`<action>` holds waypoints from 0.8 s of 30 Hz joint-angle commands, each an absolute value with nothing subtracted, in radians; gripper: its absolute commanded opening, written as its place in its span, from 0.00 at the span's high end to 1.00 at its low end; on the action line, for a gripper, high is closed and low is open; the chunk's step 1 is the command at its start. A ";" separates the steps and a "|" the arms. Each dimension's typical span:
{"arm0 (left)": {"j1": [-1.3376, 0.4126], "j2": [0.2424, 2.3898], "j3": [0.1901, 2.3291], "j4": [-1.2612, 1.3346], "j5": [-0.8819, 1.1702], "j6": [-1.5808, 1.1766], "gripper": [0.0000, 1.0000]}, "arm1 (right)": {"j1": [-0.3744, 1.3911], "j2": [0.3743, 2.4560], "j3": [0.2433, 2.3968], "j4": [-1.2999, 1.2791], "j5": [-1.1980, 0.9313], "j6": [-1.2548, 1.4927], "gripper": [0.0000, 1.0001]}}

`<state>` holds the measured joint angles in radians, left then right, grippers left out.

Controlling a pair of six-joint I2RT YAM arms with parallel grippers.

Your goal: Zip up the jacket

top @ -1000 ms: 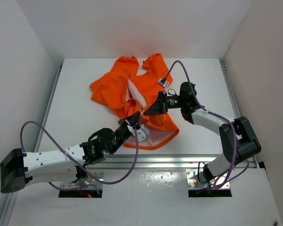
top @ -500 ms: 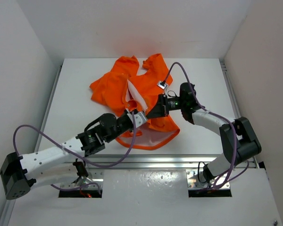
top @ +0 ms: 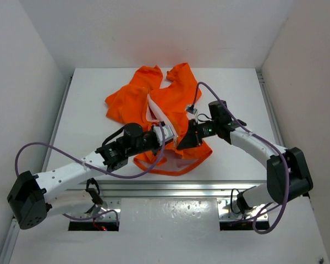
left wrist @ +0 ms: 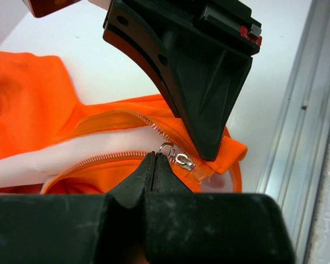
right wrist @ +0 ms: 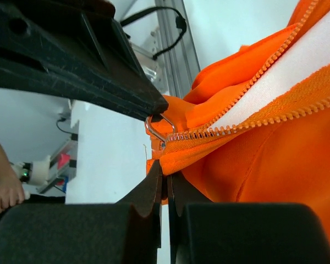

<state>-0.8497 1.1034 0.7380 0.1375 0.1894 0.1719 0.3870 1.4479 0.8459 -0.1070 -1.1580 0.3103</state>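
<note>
White table: right jaws pinch the jacket — left jaws closed at its zipper pull, hold unclear.

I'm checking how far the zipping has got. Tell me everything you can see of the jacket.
The jacket is small, of bright orange fabric with a pale lining, and lies crumpled and open on the white table. Its orange-toothed zipper is joined only at the bottom hem, where the metal slider sits with its ring pull; above it the two rows part. The shut left gripper has its tips at the ring. The shut right gripper pinches the hem beside the slider.
</note>
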 commanded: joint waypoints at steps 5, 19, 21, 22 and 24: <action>-0.813 1.115 0.743 0.160 0.273 0.161 1.00 | 0.376 1.390 0.874 -0.327 -1.160 0.150 1.00; -0.804 1.333 0.764 0.097 0.615 0.201 1.00 | 0.321 1.307 0.815 -0.368 -0.937 0.172 0.59; -0.804 1.362 0.775 0.121 0.624 0.178 1.00 | 0.315 1.284 0.781 -0.309 -0.931 0.218 0.59; -0.793 1.376 0.775 0.121 0.624 0.160 1.00 | 0.308 1.243 0.740 -0.279 -0.917 0.265 0.59; -0.781 1.406 0.785 0.133 0.633 0.138 1.00 | 0.305 1.151 0.671 -0.170 -0.904 0.339 0.60</action>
